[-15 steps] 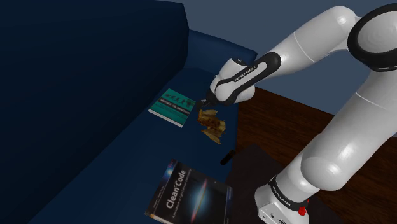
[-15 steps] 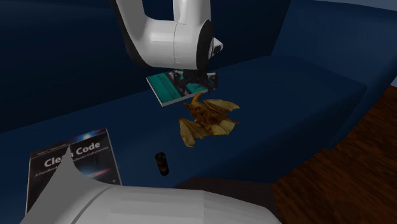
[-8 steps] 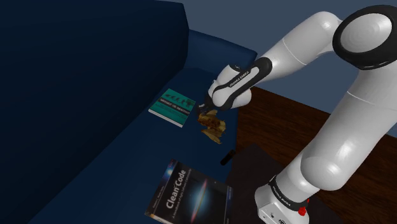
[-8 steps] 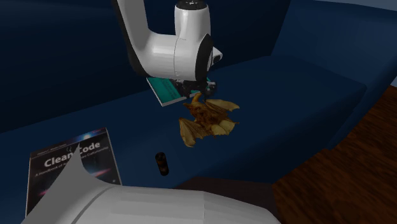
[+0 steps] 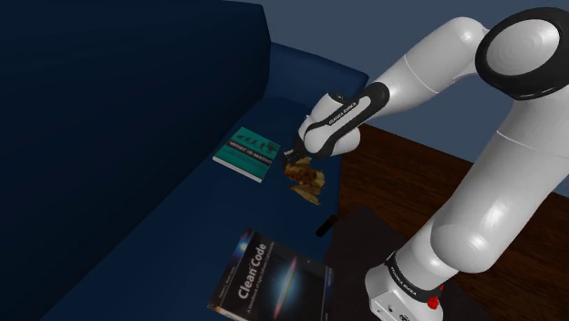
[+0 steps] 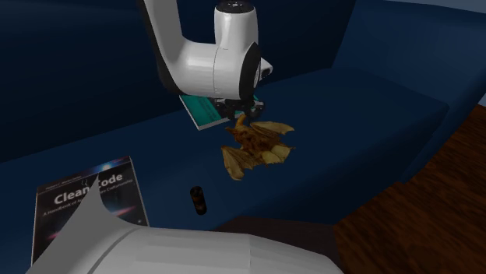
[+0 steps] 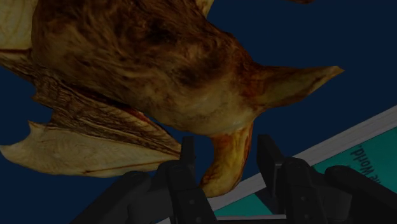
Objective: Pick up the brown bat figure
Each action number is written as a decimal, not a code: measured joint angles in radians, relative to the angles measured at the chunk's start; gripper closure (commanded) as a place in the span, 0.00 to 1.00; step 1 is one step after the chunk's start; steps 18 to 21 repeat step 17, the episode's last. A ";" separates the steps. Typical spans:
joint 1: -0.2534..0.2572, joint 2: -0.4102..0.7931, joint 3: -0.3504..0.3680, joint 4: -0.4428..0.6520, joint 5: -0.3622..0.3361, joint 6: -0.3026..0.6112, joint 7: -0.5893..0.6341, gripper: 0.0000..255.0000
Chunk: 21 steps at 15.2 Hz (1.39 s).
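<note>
Here your arm (image 5: 429,68) reaches from the shoulder view's right, bends at the elbow and slopes down to the sofa (image 5: 137,100), its wrist tipped so the hand (image 5: 294,155) points down at the seat. The hand's fingers (image 7: 188,156) stand a little apart, straddling a thin tan tip of the bat (image 7: 146,70) without visibly touching it, so you hold nothing. The bat lies on the blue seat cushion with its wings spread, just beside a teal book (image 5: 246,153) that the hand partly overhangs. Nearer the stand, a dark book (image 5: 272,284) titled "Clean Code" lies flat, and a small black cylinder (image 5: 324,226) rests at the seat's front edge. Beyond the sofa you see a dark wood floor (image 5: 401,173).
</note>
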 measured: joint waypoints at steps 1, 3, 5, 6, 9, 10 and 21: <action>0.002 0.000 -0.001 -0.001 -0.002 0.000 0.003 1.00; 0.006 -0.021 -0.005 -0.004 -0.009 -0.017 0.010 1.00; 0.011 -0.044 -0.010 -0.002 -0.019 -0.042 0.020 1.00; 0.010 -0.063 -0.012 -0.006 -0.021 -0.057 0.019 1.00; 0.013 -0.105 -0.016 -0.004 -0.036 -0.099 0.032 1.00; 0.015 -0.118 -0.016 -0.004 -0.043 -0.113 0.041 1.00; 0.012 -0.204 -0.019 0.013 -0.059 -0.215 0.050 1.00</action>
